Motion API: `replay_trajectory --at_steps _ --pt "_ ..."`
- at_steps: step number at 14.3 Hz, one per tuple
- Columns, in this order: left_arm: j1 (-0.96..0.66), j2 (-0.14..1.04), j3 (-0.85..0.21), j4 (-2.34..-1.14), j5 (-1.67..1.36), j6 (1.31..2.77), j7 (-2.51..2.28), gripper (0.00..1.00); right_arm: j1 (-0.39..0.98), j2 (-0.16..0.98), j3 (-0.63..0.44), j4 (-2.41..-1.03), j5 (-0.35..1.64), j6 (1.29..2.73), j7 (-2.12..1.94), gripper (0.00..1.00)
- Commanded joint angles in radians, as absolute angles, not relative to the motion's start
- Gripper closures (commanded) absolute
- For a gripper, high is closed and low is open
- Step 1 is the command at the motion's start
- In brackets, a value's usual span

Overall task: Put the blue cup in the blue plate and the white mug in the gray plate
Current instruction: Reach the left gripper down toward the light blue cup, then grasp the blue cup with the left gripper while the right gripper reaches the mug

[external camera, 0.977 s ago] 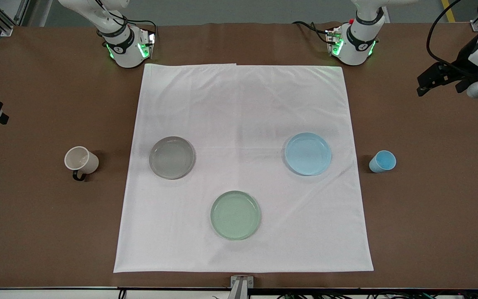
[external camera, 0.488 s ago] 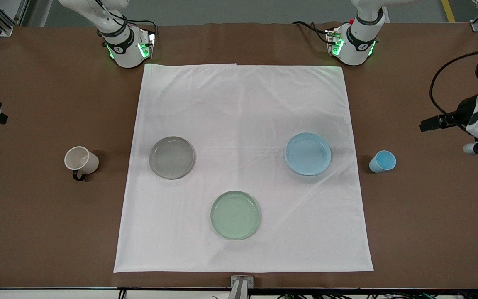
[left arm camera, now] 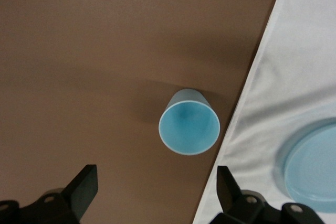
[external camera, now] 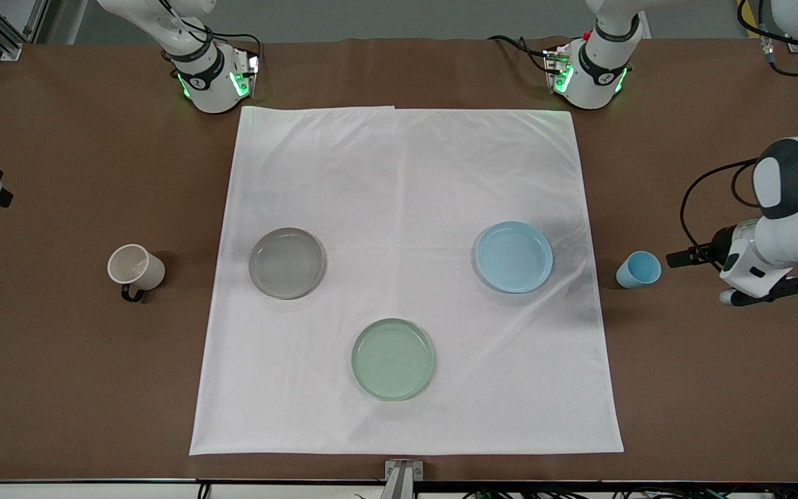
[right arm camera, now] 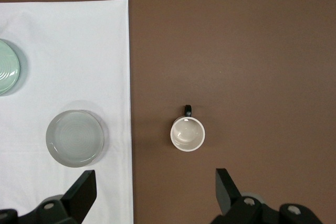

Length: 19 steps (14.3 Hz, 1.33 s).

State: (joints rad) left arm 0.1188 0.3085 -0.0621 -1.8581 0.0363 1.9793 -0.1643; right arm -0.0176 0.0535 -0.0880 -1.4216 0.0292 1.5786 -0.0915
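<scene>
**newbie_op:** So where are you at with this run? Anything placed yet?

**rigwatcher:** Nope, you've got both moves ahead of you. The blue cup (external camera: 639, 269) stands upright on the bare brown counter (external camera: 717, 388), just off the edge of the white cloth (external camera: 406, 173) at the left arm's end, with nothing in it. The blue plate (external camera: 514, 256) sits on the cloth near that edge, also bare. The white mug (external camera: 136, 267) is upright on the counter at the right arm's end, black handle pointing toward the front camera, and the gray plate (external camera: 287, 263) is on the cloth beside it, bare too. The pale green plate (external camera: 393, 358) is nearer the front camera than either of them; you don't need it.

**newbie_op:** And the arms?

**rigwatcher:** Your left gripper (left arm camera: 152, 190) hangs over the counter right by the blue cup. In the left wrist view the cup's rim shows between the two fingers (left arm camera: 81, 187), which are spread wide and hold nothing. The right gripper (right arm camera: 152, 190) is high up over the white mug's end of the counter, fingers wide and empty as well. That arm looks like it's waiting.

**newbie_op:** So cup first?

**rigwatcher:** That's my read. You're lined up for the cup grab, but no contact yet. After that you need the lift and the short carry to the blue plate, then the whole mug-to-gray-plate job. Call it zero of two done.
</scene>
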Motion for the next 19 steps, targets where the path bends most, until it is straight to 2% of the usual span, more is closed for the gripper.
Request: replay_trajectory --at_steps 1,3,11,13,14,16,17,19 --pt "0.12 0.316 -0.067 -1.95 0.048 2.104 -0.172 0.02 -0.021 0.054 -0.086 -1.411 0.018 1.569 -0.089 0.0" --pt "0.123 0.359 -0.067 -1.953 0.041 2.14 -0.172 0.17 -0.021 0.054 -0.086 -1.411 0.018 1.569 -0.089 0.0" --pt "0.123 0.429 -0.067 -1.991 0.041 2.253 -0.172 0.43 -0.015 0.08 -0.084 -1.411 0.023 1.577 -0.091 0.0" --pt "0.121 0.431 -0.067 -1.996 0.041 2.253 -0.17 0.57 -0.017 0.113 -0.084 -1.411 0.025 1.577 -0.092 0.0" --pt "0.121 0.431 -0.069 -1.996 0.041 2.253 -0.17 0.71 -0.015 0.121 -0.084 -1.414 0.02 1.581 -0.092 0.0" --pt "0.118 0.428 -0.075 -1.996 0.041 2.253 -0.172 0.89 -0.021 0.179 -0.086 -1.419 0.014 1.594 -0.094 0.0" --pt "0.118 0.422 -0.078 -1.996 0.041 2.253 -0.172 0.96 -0.015 0.213 -0.086 -1.428 -0.014 1.592 -0.095 0.0" --pt "0.12 0.394 -0.089 -1.997 0.04 2.241 -0.172 1.0 -0.012 0.277 -0.084 -1.45 -0.075 1.617 -0.095 0.0"
